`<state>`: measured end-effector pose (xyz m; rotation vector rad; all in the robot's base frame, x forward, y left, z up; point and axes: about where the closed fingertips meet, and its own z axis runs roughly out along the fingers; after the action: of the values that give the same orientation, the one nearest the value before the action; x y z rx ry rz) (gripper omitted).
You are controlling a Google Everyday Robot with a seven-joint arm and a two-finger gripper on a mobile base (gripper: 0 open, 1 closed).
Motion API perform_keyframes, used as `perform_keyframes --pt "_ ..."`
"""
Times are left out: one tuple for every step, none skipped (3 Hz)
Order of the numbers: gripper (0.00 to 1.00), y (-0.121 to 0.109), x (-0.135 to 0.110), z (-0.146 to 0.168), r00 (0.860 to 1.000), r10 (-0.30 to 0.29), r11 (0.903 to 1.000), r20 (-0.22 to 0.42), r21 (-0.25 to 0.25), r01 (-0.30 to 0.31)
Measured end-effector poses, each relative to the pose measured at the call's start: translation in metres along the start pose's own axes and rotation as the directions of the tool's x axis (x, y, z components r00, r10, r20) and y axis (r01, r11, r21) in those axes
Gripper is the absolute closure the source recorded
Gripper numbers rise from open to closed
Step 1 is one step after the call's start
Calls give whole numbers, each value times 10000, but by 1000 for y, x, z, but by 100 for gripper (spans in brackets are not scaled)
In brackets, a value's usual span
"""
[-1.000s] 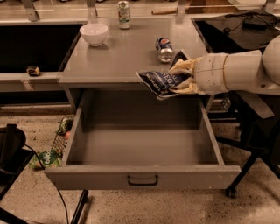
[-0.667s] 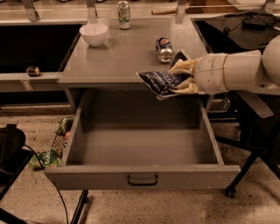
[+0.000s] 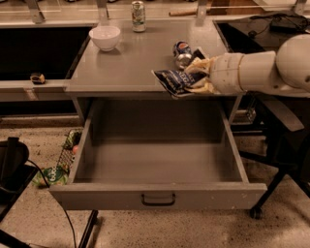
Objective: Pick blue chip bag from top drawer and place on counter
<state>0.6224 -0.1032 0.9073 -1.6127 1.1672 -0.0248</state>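
The blue chip bag [image 3: 172,81], dark blue foil with white lettering, is held in my gripper [image 3: 193,77] over the front right edge of the counter [image 3: 131,63]. The gripper's fingers are closed on the bag's right end, and the white arm reaches in from the right. The top drawer [image 3: 157,196] stands pulled fully open below, and its inside shows nothing in it. Its dark handle [image 3: 158,199] is on the front panel.
On the counter stand a white bowl [image 3: 105,37] at back left, a green-white can [image 3: 138,9] at the back, and a blue soda can [image 3: 182,52] lying just behind the gripper. A black chair base [image 3: 271,189] is at right; clutter [image 3: 58,167] lies on the floor at left.
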Motion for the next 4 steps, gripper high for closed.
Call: perform_keyframes --pt "100 -25 26 21 9999 -88 9994 59 330 86" --pt "100 -50 44 39 9999 -154 9975 64 689 149" --pt "100 -64 62 57 10000 89 9963 39 859 -92" --pt "81 -76 76 72 9993 371 9948 -2 946 -369"
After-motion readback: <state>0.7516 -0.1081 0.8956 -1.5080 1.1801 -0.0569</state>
